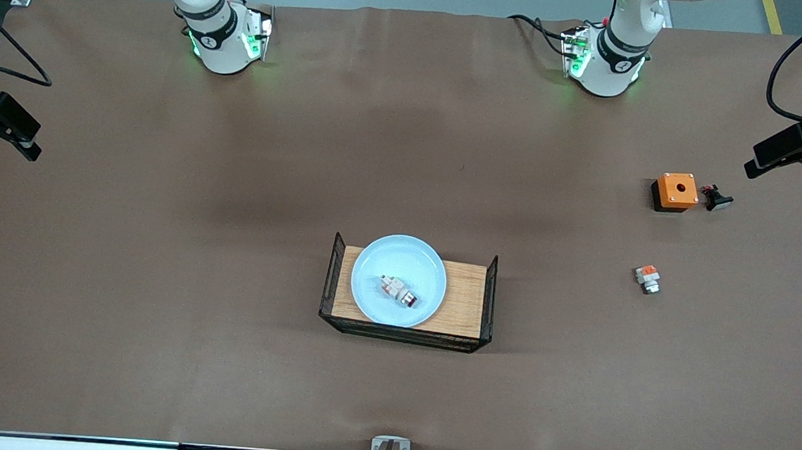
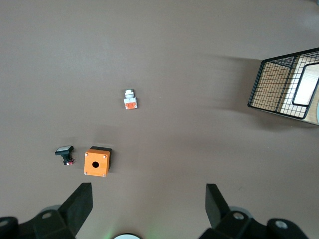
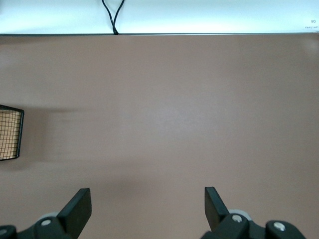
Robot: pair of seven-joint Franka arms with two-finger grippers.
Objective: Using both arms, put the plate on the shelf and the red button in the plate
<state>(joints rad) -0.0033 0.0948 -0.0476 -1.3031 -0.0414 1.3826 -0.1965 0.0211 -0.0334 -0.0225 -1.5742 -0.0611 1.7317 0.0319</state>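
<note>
**Button rests in plate as both arms wait with jaws spread**

The left gripper (image 2: 148, 206) hangs with fingers spread wide and nothing between them, over bare table at its own arm's end; an orange box (image 2: 96, 161), a black-stemmed part (image 2: 65, 154) and a small white block (image 2: 130, 99) lie just ahead. The right gripper (image 3: 148, 206), equally released, hovers over bare brown table (image 1: 158, 271). Well apart from both, between them, the red button (image 1: 398, 291) lies in the plate (image 1: 399, 249), which sits on a wire-sided wooden tray (image 1: 465, 301).

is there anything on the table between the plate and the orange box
Nothing but bare brown table, as the front view shows, between the plate and the orange box; the small white block lies nearer the camera, off that line.
</note>
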